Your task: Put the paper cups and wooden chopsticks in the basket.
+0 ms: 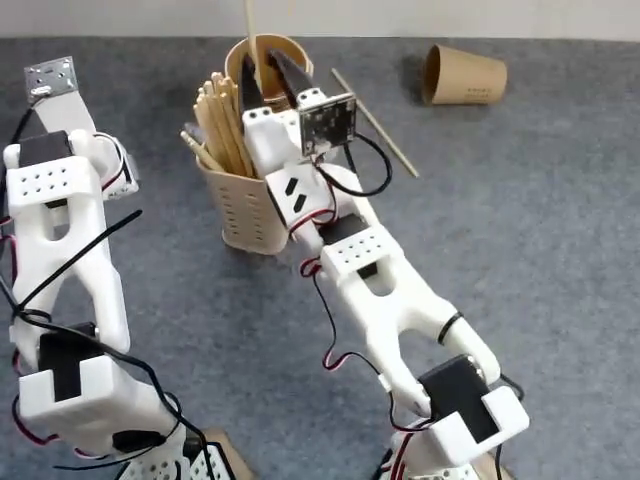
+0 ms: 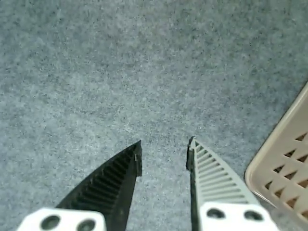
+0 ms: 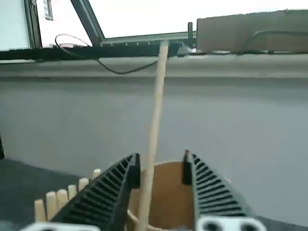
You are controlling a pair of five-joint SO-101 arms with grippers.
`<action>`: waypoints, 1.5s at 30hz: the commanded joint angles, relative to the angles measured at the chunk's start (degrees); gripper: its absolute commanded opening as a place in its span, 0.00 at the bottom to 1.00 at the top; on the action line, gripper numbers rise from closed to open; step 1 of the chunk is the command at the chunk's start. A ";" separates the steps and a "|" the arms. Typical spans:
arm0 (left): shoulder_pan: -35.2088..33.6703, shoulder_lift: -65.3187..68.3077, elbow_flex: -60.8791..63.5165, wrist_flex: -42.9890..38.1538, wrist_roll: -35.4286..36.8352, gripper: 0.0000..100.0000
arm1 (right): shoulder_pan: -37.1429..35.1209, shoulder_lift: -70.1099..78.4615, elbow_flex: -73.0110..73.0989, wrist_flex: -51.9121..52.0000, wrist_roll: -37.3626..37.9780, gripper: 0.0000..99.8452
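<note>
High view: on the grey surface [image 1: 520, 250], the right arm [image 1: 390, 290] is over the basket [image 1: 245, 215]. The right jaws are parted around an upright chopstick [image 1: 252, 30] without clamping it; the stick stands just outside a paper cup [image 1: 233, 58] that seems to sit in the basket. The left jaws hang released near the basket. A second cup [image 1: 465, 75] and a loose chopstick [image 1: 375, 122] lie well apart on the surface. Lifting straight up should avoid dragging the stick out.
</note>
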 commanded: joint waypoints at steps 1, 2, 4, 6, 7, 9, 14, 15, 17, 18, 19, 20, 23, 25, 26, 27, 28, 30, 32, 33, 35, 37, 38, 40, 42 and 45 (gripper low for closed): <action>0.57 -2.07 -0.31 -0.62 0.35 0.19 | 0.75 -5.67 -0.22 2.33 -0.44 0.30; 0.57 -2.07 -0.31 -0.62 0.35 0.19 | 0.92 -7.16 -0.22 2.95 -0.44 0.30; 0.57 -2.07 -0.31 -0.62 0.35 0.19 | 1.89 -11.38 0.13 5.58 -0.44 0.26; 0.57 -2.07 -0.31 -0.70 0.35 0.19 | 3.65 -16.84 0.22 11.03 -0.44 0.18; 0.57 -2.07 -0.31 -0.70 0.35 0.19 | 4.88 -20.00 0.31 15.16 -0.44 0.13; 0.57 -2.07 -0.31 -0.70 0.35 0.19 | 8.57 -26.51 -0.04 25.19 -0.35 0.03; 0.57 -2.07 -0.31 -0.97 0.35 0.19 | 17.89 -41.71 0.40 53.58 0.18 0.08; 0.57 -2.07 -0.31 -0.88 0.35 0.19 | 21.14 -44.18 0.40 59.30 1.85 0.09; 0.57 -2.07 -0.31 -0.70 0.35 0.19 | 26.15 -45.32 0.22 67.47 5.89 0.11; 0.57 -2.07 -0.22 -0.62 0.35 0.19 | 26.68 -44.18 0.22 68.18 6.59 0.12; 0.57 -2.07 -0.22 -0.62 0.35 0.19 | 26.95 -42.07 0.31 68.18 6.95 0.13; 0.57 -2.07 -0.22 -0.62 0.35 0.19 | 26.95 -38.99 0.22 68.18 8.26 0.14; 0.57 -2.07 -0.22 -0.62 0.35 0.19 | 26.86 -26.42 -1.54 67.74 13.80 0.15; 0.48 -2.07 -0.22 -0.62 0.35 0.19 | 26.86 -17.45 -7.16 67.91 15.74 0.15; 0.22 -2.07 -0.22 -0.62 0.35 0.19 | 26.95 -12.88 -9.89 68.00 16.62 0.15; -0.13 -2.07 -0.22 -0.62 0.35 0.19 | 27.12 -8.75 -12.62 68.44 17.14 0.16; -0.31 -2.07 -0.22 -0.70 0.35 0.19 | 27.12 -4.79 -15.25 69.05 17.49 0.17; -0.75 -2.07 -0.22 -0.79 0.35 0.19 | 27.12 2.07 -20.35 70.37 18.37 0.19; -0.84 -2.07 -0.22 -0.88 0.35 0.19 | 26.77 7.25 -24.31 70.73 18.99 0.19; -0.84 -2.07 -0.22 -0.97 0.35 0.19 | 26.68 9.19 -25.89 70.73 18.81 0.19; -0.92 -2.07 -0.22 -0.70 0.35 0.19 | 26.07 12.62 -27.65 70.73 18.81 0.19; -0.92 -2.07 -0.22 -0.62 0.35 0.18 | 25.89 15.25 -28.53 70.73 18.99 0.19; -0.92 -2.07 -0.22 -0.62 0.35 0.18 | 25.80 16.31 -28.70 70.73 18.99 0.19; -0.92 -2.07 -0.22 -0.62 0.35 0.18 | 25.80 18.33 -28.70 70.64 18.99 0.19; -0.92 -2.07 -0.22 -0.62 0.35 0.18 | 25.80 19.82 -28.70 70.64 18.99 0.19; -0.92 -2.07 -0.22 -0.62 0.35 0.18 | 25.27 21.85 -28.53 70.64 19.08 0.19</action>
